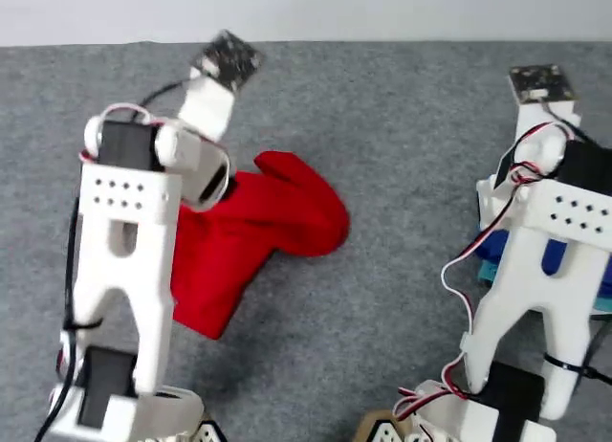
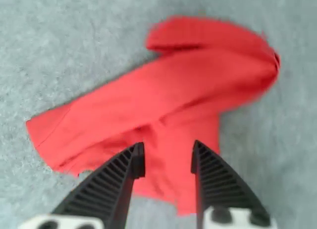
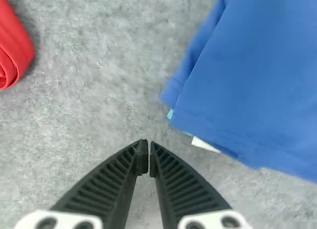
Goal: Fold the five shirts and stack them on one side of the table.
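Hovering left gripper (image 2: 167, 153) above red shirt (image 2: 163, 92)

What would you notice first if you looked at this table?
The bright red shirt lies rumpled on the grey table, with the left gripper open right over it. Next comes the blue shirt at the right side, with the right gripper shut over bare table beside it.
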Controlling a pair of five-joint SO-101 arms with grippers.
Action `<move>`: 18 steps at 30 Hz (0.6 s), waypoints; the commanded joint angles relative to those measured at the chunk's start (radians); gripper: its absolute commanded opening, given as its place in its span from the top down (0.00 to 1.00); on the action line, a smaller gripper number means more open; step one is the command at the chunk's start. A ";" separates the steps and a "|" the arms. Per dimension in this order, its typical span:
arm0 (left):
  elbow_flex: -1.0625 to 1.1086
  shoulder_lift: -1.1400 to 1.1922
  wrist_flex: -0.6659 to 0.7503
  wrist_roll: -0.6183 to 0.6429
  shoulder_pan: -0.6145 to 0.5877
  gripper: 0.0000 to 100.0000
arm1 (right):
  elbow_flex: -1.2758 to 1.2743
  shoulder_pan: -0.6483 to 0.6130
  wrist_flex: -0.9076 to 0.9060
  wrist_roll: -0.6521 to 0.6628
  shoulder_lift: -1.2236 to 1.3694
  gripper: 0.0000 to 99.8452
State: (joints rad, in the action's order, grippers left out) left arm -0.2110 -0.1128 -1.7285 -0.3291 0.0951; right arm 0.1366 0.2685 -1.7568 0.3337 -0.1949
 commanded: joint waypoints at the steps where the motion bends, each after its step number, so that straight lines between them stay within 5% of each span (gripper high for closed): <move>1: 0.197 -0.175 -0.028 -0.083 -0.014 0.84 | -0.032 -0.005 -0.039 -0.017 -0.039 0.99; 9: 0.713 -0.433 -0.006 -0.218 -0.014 0.84 | -0.072 -0.002 -0.039 -0.021 -0.039 0.99; 18: 1.076 -0.468 0.265 -0.219 -0.014 0.84 | -0.072 -0.002 -0.039 -0.021 -0.038 0.99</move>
State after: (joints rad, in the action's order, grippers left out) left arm 0.8063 -0.5562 -1.5413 -0.5424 0.0859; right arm 0.0598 0.2685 -1.7568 0.3214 -0.1949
